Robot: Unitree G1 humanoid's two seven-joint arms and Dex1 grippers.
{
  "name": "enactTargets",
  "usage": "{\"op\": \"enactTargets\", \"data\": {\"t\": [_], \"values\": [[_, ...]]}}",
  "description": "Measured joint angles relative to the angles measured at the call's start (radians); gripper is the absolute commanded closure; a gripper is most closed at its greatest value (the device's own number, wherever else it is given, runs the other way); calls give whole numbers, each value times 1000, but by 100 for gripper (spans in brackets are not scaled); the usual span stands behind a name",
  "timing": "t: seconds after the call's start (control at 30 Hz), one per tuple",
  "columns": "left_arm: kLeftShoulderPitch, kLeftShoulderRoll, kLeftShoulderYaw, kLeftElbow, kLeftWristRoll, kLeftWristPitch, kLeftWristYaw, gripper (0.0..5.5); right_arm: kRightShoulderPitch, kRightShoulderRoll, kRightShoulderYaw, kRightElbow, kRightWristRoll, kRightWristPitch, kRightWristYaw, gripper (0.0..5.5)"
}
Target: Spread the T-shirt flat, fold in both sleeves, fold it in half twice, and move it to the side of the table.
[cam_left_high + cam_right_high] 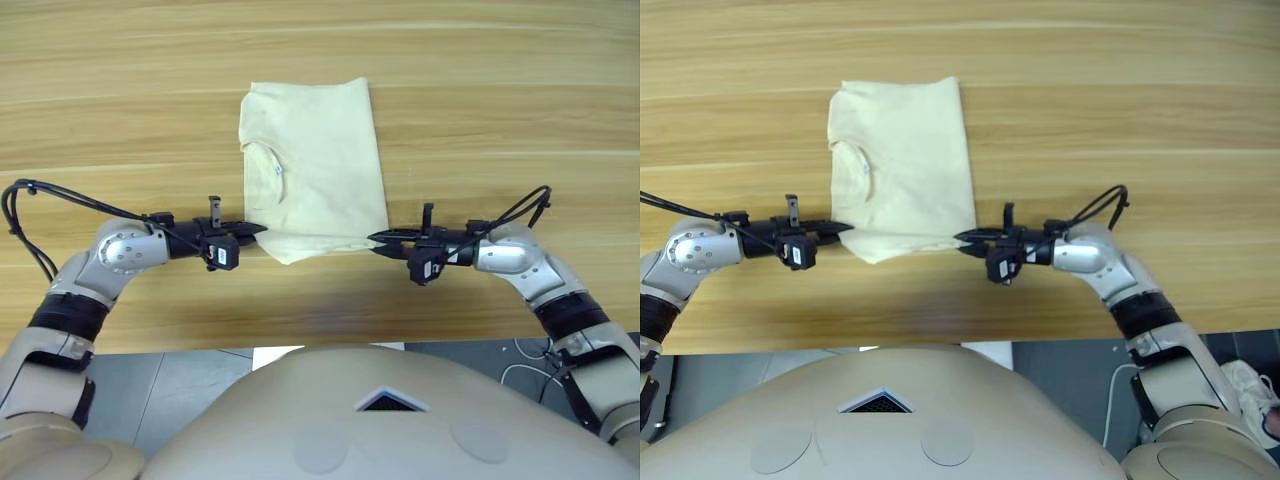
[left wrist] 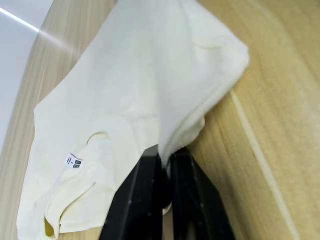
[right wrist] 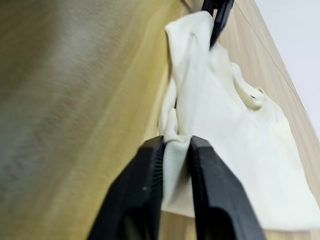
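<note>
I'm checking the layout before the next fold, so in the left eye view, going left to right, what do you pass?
left gripper, clamped on one near corner → T-shirt → right gripper, clamped on the other near corner

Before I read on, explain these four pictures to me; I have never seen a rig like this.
This is a humanoid robot with two arms, each ending in a two-fingered end effector. The two wide pictures come from a stereo camera on its head, looking down over the arms. The two close pictures come from a camera on each wrist. On the wooden table lies a pale yellow T-shirt, folded narrow, its collar towards the robot's left. The left end effector and the right end effector each pinch a near corner of it, shut on the cloth.
</note>
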Motion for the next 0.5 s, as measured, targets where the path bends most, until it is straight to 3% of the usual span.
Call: {"op": "enactTargets", "data": {"t": [0.3, 0.5], "values": [[32, -2, 11, -9, -35, -18, 8, 544, -20, 36, -31, 35, 4, 8, -50, 550], [209, -42, 48, -156, -56, -16, 100, 544, 200, -69, 3, -173, 235, 15, 52, 550]]}}
